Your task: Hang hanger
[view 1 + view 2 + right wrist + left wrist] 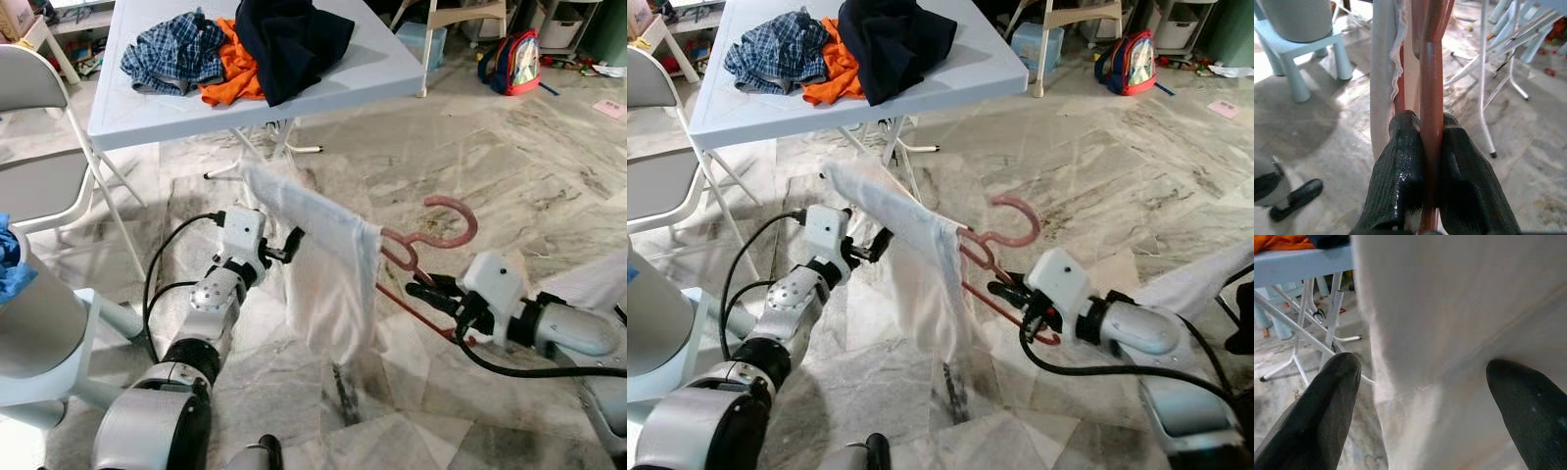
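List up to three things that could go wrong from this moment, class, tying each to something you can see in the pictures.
1. The right gripper pinches only one thin bar of the pink hanger, so the hanger might twist or slip.
2. The left gripper is open in front of the white garment, which hangs mostly to one side of the hanger and could slide off onto the marble floor.
3. The garment hangs close to the table legs and might snag.

The silver left arm reaches forward and up, its black two-fingered left gripper (292, 242) spread wide (both fingers (1327, 401) on the near side of white cloth). The silver right arm extends inward, its right gripper (1431, 147) pinched tight on a pink-red plastic hanger (431, 240).
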{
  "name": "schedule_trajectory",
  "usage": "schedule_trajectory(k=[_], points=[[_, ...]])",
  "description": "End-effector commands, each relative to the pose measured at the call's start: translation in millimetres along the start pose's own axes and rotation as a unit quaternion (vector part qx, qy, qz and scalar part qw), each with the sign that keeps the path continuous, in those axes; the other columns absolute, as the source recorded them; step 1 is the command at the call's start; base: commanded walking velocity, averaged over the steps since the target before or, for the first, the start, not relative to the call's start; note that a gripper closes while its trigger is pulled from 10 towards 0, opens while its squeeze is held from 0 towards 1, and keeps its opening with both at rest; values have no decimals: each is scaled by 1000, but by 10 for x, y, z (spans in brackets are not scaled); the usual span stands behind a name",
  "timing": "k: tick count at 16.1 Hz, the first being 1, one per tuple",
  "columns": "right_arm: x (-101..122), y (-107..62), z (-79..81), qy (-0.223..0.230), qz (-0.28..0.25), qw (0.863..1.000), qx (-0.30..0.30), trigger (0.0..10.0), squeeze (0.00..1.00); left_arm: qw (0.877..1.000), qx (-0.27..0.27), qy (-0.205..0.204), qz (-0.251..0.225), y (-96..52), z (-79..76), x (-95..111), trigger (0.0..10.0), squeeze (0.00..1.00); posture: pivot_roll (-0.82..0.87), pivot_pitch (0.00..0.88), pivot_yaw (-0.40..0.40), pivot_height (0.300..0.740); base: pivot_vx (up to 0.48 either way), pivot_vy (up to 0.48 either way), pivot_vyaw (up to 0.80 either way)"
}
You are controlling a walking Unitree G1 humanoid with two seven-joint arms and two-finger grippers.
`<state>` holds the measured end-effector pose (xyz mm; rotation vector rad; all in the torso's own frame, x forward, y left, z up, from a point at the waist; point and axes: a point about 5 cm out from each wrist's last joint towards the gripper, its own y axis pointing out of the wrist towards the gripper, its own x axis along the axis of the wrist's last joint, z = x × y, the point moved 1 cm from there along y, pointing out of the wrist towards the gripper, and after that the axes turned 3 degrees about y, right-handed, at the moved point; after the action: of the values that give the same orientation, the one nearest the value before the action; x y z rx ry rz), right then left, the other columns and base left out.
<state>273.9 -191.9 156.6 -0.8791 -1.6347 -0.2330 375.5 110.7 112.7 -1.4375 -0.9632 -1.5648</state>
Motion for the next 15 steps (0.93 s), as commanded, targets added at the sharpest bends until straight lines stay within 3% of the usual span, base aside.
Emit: schedule_trajectory(k=[1, 2, 3, 6, 15], points=[[156, -43, 25, -11, -26, 1000, 13, 0, 0, 1000, -8, -9, 11, 0, -21, -35, 6157, 0, -114, 163, 74, 740, 0, 0, 0], [158, -52, 32, -12, -23, 1000, 14, 0, 0, 1000, -18, -16, 4, 12, -54, -20, 0, 0, -121, 163, 76, 740, 0, 0, 0], [149, -63, 45, -13, -17, 1000, 17, 0, 0, 999, -41, -28, -7, 43, -141, 15, 0, 0, -126, 163, 78, 740, 0, 0, 0], [164, -66, 90, -8, -13, 1000, 26, 0, 0, 997, -64, -35, -11, 46, -212, 9, 0, 0, -125, 162, 82, 740, 0, 0, 0], [152, 12, 128, -3, -12, 999, 31, 0, 0, 995, -84, -46, -16, 34, -295, -16, 0, 0, -112, 159, 86, 740, 0, 0, 0]])
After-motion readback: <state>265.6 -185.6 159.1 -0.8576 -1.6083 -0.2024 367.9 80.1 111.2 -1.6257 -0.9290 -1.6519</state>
